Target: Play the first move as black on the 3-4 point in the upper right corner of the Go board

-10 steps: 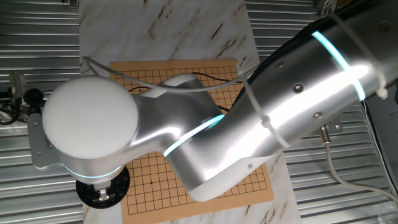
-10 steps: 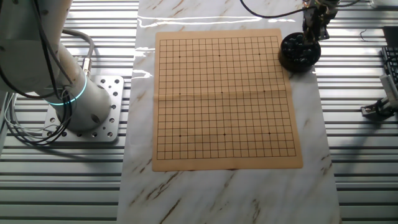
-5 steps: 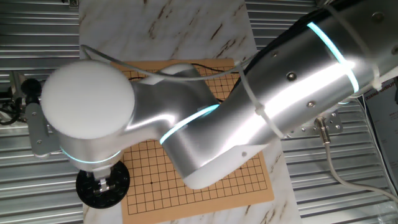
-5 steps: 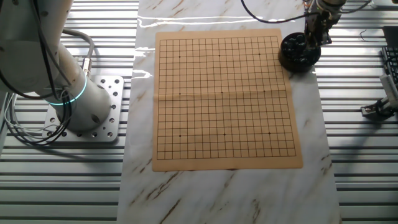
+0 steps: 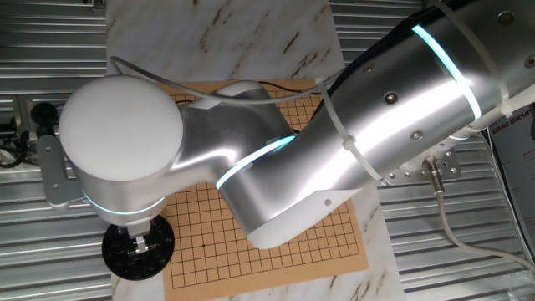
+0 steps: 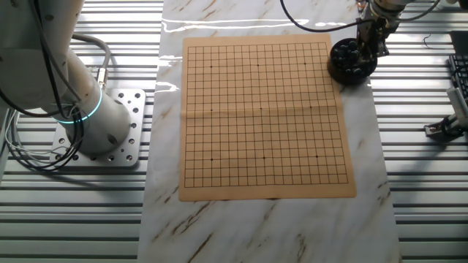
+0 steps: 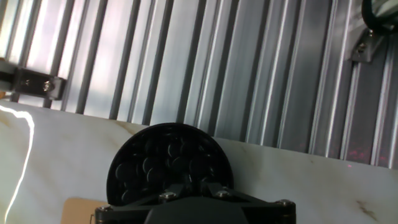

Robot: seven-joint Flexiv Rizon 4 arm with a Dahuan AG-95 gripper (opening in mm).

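Observation:
The round black bowl point(image 6: 352, 61) stands on the marble just off the upper right corner of the Go board point(image 6: 263, 117). It is full of small glossy black stones point(image 7: 163, 160). My gripper point(image 6: 371, 45) hangs over the right part of the bowl with its fingertips above the stones. In the hand view the fingers point(image 7: 176, 188) are dark against the stones and the gap between them is not readable. In one fixed view the bowl point(image 5: 117, 255) is at the bottom left with the gripper point(image 5: 139, 245) over it. No stone lies on the board.
The arm's large silver links point(image 5: 334, 150) cover most of the board point(image 5: 209, 242) in one fixed view. The arm's base point(image 6: 102, 131) stands left of the marble slab point(image 6: 263, 226). Ribbed metal tabletop point(image 7: 217, 62) surrounds the slab, and cables point(image 6: 314, 18) run above the board.
The gripper has shifted slightly over the bowl. The arm links have moved a little. Board and bowl have not moved.

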